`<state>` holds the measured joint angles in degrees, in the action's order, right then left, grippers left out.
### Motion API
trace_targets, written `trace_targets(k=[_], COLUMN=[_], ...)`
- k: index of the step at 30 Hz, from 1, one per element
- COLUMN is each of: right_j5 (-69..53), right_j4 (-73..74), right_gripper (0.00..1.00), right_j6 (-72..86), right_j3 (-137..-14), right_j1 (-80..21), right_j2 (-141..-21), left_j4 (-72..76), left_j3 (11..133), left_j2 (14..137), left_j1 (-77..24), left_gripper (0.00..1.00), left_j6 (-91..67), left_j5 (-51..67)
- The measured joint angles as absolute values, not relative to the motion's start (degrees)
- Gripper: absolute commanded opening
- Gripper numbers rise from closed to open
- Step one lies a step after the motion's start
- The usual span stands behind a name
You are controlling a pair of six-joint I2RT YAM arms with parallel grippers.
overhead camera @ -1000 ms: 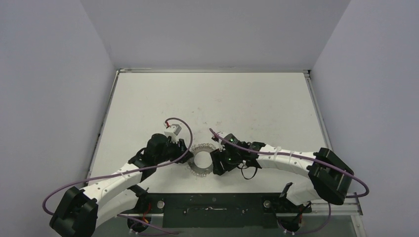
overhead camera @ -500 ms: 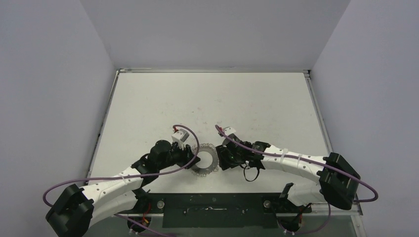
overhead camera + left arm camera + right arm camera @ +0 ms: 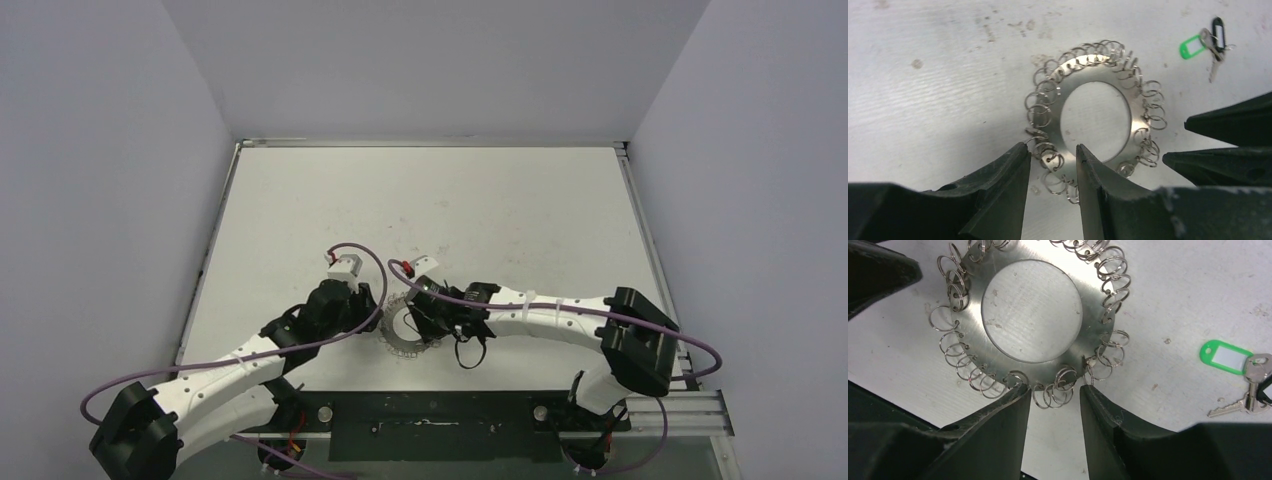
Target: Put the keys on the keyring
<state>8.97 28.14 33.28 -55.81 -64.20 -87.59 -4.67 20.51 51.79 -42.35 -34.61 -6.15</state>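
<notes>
Grey-white and scuffed, the tabletop (image 3: 450, 200) fills the overhead view between pale walls. The keyring (image 3: 403, 340) lies flat close to the near edge, about midway along it. Both arms bend in over it. The left hand (image 3: 375, 318) sits at the side of the keyring nearer the left edge, and the right hand (image 3: 425, 318) at the opposite side. The keys are not visible from up here.

From the left wrist, the keyring (image 3: 1093, 72) lies directly ahead of the left hand (image 3: 1052, 148). The two dark fingers stand part-way apart and straddle the nearest stretch of its rim. Several wire loops sit in the gap, and one fingertip (image 3: 1023, 150) touches a loop. I cannot tell whether the loops are actually pinched. The right hand's fingers (image 3: 1233, 122) come in from the right side of the keyring. Beyond them the keys (image 3: 1210, 47) lie on bare tabletop, well apart from the left hand and clear of the keyring, with the green tag (image 3: 1189, 49) and the black tag (image 3: 1218, 30) splayed out.

From the right wrist, the keyring (image 3: 1089, 315) again lies just ahead of the right hand (image 3: 1054, 387). Its fingers are part-way apart, with a few fringe loops in the gap, and they hold nothing firmly. The keys (image 3: 1248, 385) rest off to one side, near this hand but untouched, the green tag (image 3: 1225, 356) pointing toward the keyring. The left hand (image 3: 878, 275) shows as a dark shape across the keyring.
</notes>
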Motion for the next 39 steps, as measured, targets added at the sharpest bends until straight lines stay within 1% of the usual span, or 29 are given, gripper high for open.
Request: trace_targets(k=[4,7,14,19,25,29,31,35,39], right_j5=[9.76,10.33,10.90,12.23,15.57,17.91,18.74,20.18,21.02], right_j4=[28.40,28.75,30.06,31.64,34.92,37.36,38.04,39.27,40.18], right_gripper=[0.36,0.35,0.34,0.30,0.19,0.17,0.13,0.00,0.00], right_j6=[33.28,33.30,33.71,33.74,34.17,34.94,35.27,35.38,34.87], right_j3=[-57.65,-58.37,-59.88,-61.04,-62.61,-63.64,-63.94,-64.23,-64.93], right_j1=[-65.17,-65.71,-66.19,-67.00,-68.71,-69.60,-69.80,-69.84,-69.84], right_j2=[-92.07,-94.87,-98.35,-99.04,-100.90,-101.65,-101.89,-101.91,-101.91], left_j4=[-10.46,-12.23,-14.61,-14.98,-14.98,-14.98,-14.98,-14.98,-14.98], left_j3=[20.51,20.10,19.22,19.22,19.22,19.22,19.22,19.22,19.22], left_j2=[48.66,46.09,43.27,43.18,43.20,43.33,43.33,43.33,43.13], left_j1=[-42.35,-42.35,-42.35,-42.35,-42.35,-42.35,-42.35,-42.35,-42.35], left_gripper=[0.37,0.37,0.37,0.37,0.37,0.37,0.37,0.36,0.36], left_j6=[-38.02,-39.90,-41.71,-41.78,-41.78,-41.76,-41.76,-41.58,-41.23], left_j5=[-11.29,-13.34,-15.14,-15.49,-15.88,-15.99,-16.08,-16.08,-16.08])
